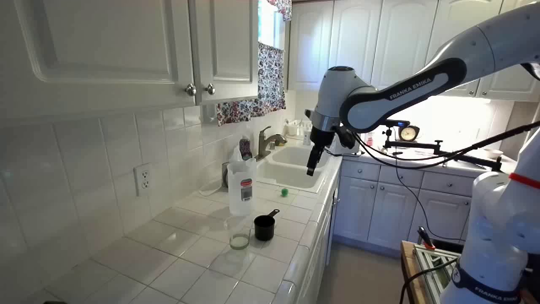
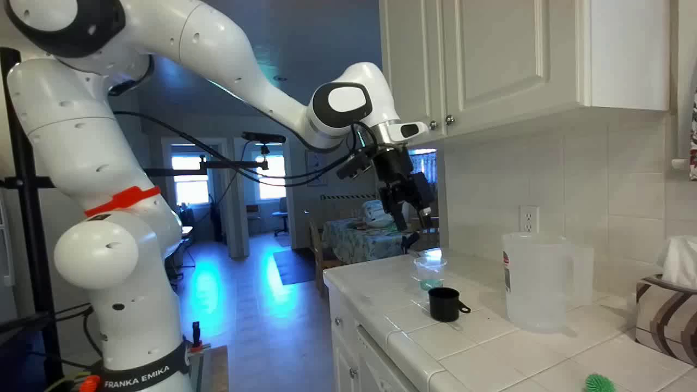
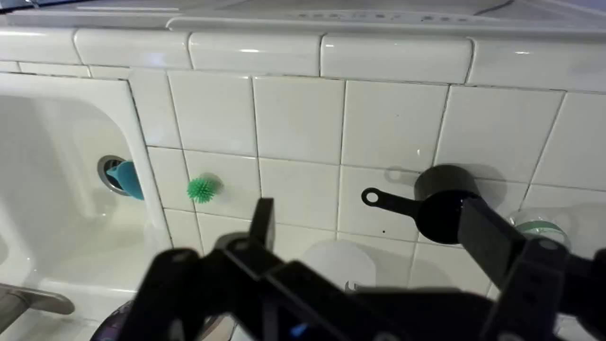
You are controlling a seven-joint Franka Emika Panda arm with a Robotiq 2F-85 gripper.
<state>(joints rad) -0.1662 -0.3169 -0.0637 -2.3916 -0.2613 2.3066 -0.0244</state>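
Gripper (image 3: 368,218), empty, its jaws wide apart, raised above the counter (image 3: 298,113). Black cup (image 1: 264,228): nearer the front edge than the pitcher (image 2: 533,283), beside a clear cup (image 1: 239,241). Green ball (image 3: 202,190): near the edge along the sink (image 3: 57,156).

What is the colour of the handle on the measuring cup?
Black; the handle shows best in the wrist view.
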